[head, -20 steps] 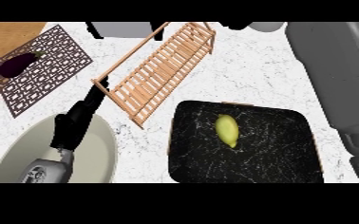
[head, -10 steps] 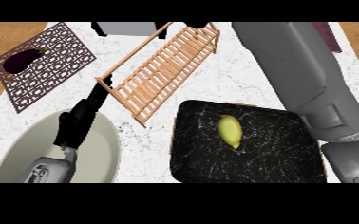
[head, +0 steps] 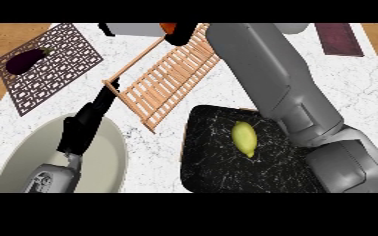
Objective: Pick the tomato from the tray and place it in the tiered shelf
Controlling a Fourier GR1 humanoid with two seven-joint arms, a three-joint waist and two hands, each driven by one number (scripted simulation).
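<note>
A wooden slatted tiered shelf (head: 166, 77) lies slantwise across the counter's middle. My right forearm crosses the view from the lower right, and my right hand (head: 183, 34) is at the shelf's far end. Its fingers are curled against a small orange-red tomato (head: 168, 27), of which only a sliver shows. The black marbled tray (head: 214, 165) sits at the lower centre with a yellow lemon (head: 245, 139) on it. My left hand (head: 87, 122) rests open at the lower left, fingers straight, over the rim of a pale bowl (head: 103, 165).
A dark eggplant (head: 26, 60) lies on a patterned mat (head: 63, 67) at the upper left. A grey object (head: 133, 29) stands at the back beside my right hand. A dark red mat (head: 338, 39) lies at the back right.
My right forearm has swung in from the right edge and leftward, bringing the hand over the shelf's far end. The left hand has stayed in place.
</note>
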